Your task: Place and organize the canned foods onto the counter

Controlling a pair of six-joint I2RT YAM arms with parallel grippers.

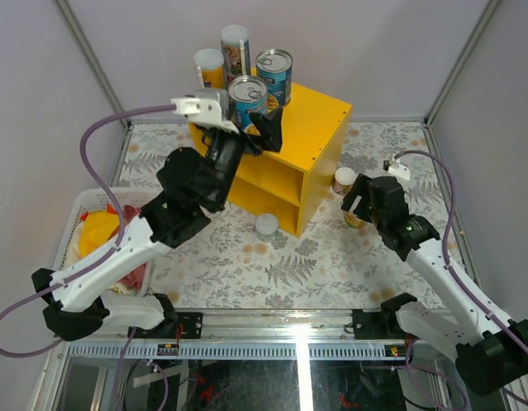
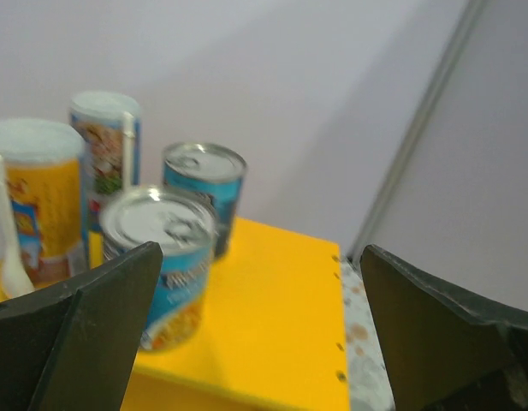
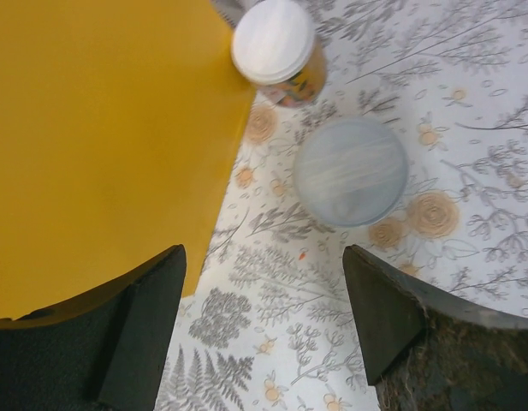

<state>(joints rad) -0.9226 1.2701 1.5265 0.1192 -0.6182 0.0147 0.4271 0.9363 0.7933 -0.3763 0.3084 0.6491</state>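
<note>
Yellow counter [image 1: 311,128] top carries four canned foods at its ten o'clock corner: two tall tubes [image 1: 210,67] and two blue steel cans [image 1: 274,74]. The left gripper [image 2: 262,257] hangs beside the nearer one, fingers wide apart and empty. Not yet placed, on the table [image 1: 400,145]: a pale-lidded can [image 1: 266,225] at six o'clock, a white-lidded small can [image 1: 344,179] and another at four o'clock below the right gripper [image 3: 264,257], fingers apart, holding nothing. Roughly half is done.

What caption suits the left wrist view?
Open left gripper facing the yellow counter, with two steel cans and two tall tubes standing on top.
</note>
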